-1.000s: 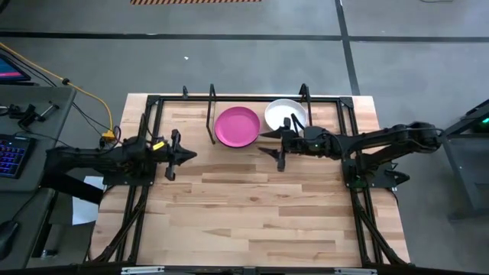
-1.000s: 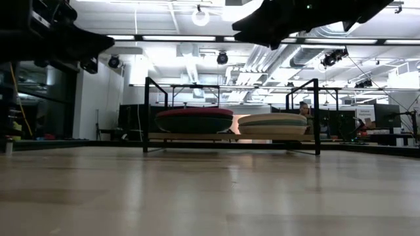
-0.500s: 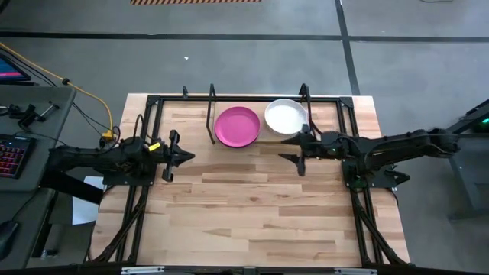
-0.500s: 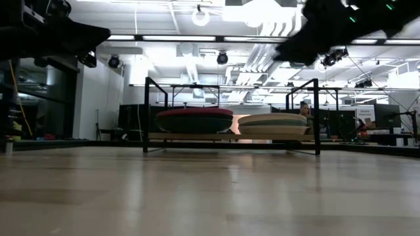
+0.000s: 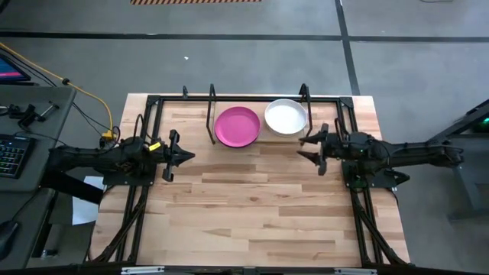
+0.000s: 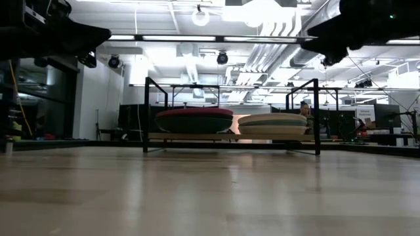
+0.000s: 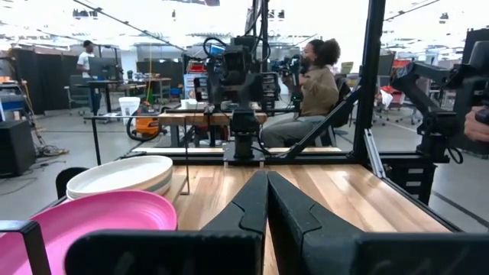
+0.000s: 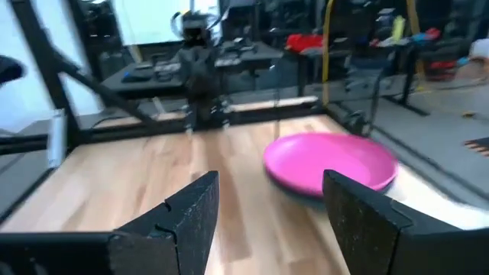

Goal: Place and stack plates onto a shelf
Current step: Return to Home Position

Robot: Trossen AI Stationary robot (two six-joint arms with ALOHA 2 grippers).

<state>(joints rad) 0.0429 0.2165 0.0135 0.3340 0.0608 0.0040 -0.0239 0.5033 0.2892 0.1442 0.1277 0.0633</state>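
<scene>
Retreat to the rest pose is judged to be the step in hand, since no plate is seen loose on the wooden tabletop (image 5: 252, 206) and nothing is held. At the table's left side the left gripper (image 5: 183, 155) is poised above the wood, its fingers pressed together on nothing; no move seems called for from it. Right of it, on the shelf (image 6: 226, 137) at the table's far edge, two stacks are set side by side. The magenta plate (image 5: 238, 126) is seen on top of the left stack, the white plate (image 5: 286, 117) on top of the right. Farther right, the right gripper (image 5: 306, 147) is held near the white-topped stack but clear of it, fingers about half open and empty. To be done well, that arm should be drawn straight back above rim height — a dipped finger could be caught on the uprights, and a stack nudged.

Smooth plastic is suggested by the plates — round, shallow and low-rimmed, so they are nested closely. In the low view the left stack is read as dark under its magenta top, the right as pale with a teal band. Thin black wire is used for the uprights, light wood for the shelf's board.
</scene>
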